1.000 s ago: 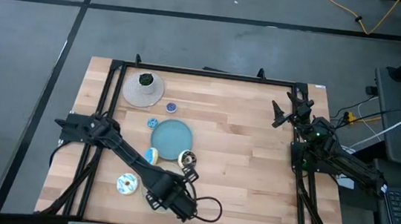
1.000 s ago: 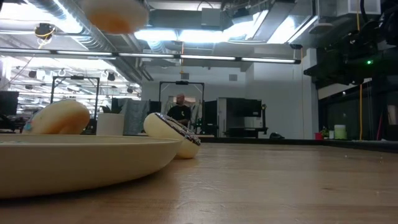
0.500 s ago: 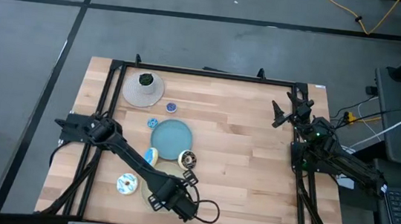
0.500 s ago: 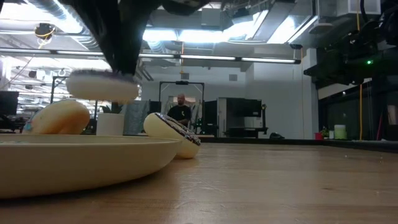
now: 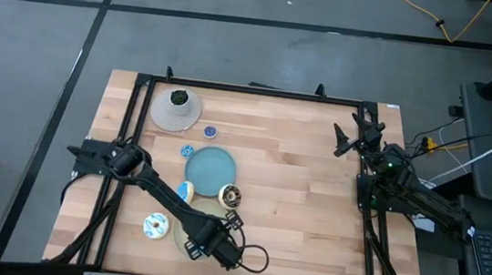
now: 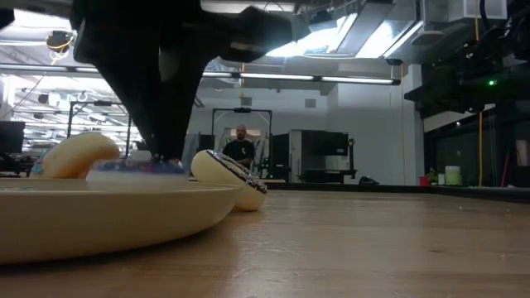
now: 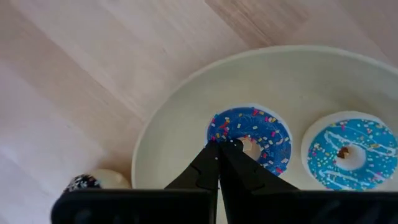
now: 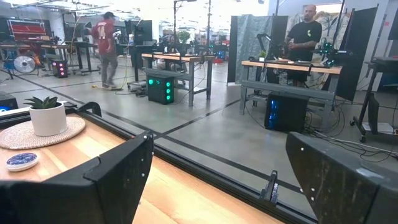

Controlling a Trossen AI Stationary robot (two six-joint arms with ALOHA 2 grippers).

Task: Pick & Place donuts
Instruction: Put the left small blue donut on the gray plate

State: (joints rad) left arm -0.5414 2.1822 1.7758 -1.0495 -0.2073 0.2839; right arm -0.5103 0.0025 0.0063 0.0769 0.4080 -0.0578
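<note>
My left gripper [image 7: 222,146] points down over the beige plate [image 7: 186,124], shut on a blue sprinkled donut [image 7: 255,134]. From the high view the arm [image 5: 202,232] hides that donut. A light-blue iced donut [image 7: 348,149] lies flat on the same plate. A chocolate-topped donut [image 5: 229,193] stands tilted on the table by the plate's rim. A white, blue and orange donut [image 5: 156,226] lies flat on the table left of the plate. My right gripper [image 8: 217,186] waits open at the far right [image 5: 352,135]. My left gripper pinches the blue donut's ring at one side [image 7: 214,132], beside the hole, between its two fingertips. The fingers [image 6: 166,149] come from above, pointing down. The donut [image 6: 137,168] hangs level below them, down at the plate; whether it rests on the plate I cannot tell.
A blue plate [image 5: 211,166] lies just beyond the beige one. Farther back are a round mat with a potted plant [image 5: 176,109] and two tiny blue rings [image 5: 210,132] [image 5: 188,151]. Black rails frame the table. The table's middle and right are bare wood.
My left gripper has come straight down with the blue donut, from well above the beige plate to the plate's level. It has stayed shut, and the donut has stayed level below the fingers.
</note>
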